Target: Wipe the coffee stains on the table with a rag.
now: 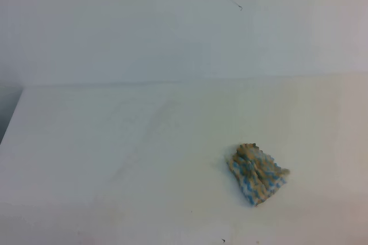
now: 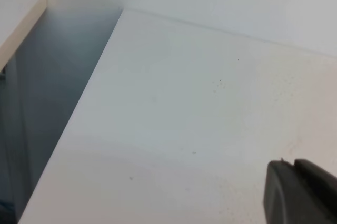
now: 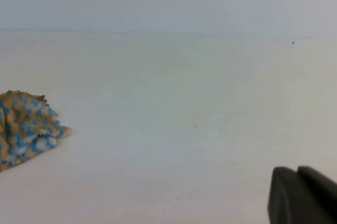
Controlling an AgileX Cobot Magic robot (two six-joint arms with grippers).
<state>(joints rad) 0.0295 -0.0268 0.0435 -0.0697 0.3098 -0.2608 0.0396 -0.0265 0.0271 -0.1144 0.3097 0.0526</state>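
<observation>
Looks like some bare lab or test room rather than anyone's home: just a big plain white table (image 1: 115, 141) pushed up against a blank pale wall (image 1: 115, 26), with part of a second cream-edged tabletop (image 2: 18, 16) alongside.

The tabletop (image 1: 115, 141) is smooth and matt, a plain cream-white sheet with a faint sheen and a few fine specks. The rag (image 1: 257, 174) is soft crinkled cloth, its surface rumpled into ridges, its edges scalloped, with dull tan soiling over the blue-and-white weave. Each pincer (image 2: 300, 192) (image 3: 303, 195) looks like dark matt plastic, smooth with rounded edges.
</observation>
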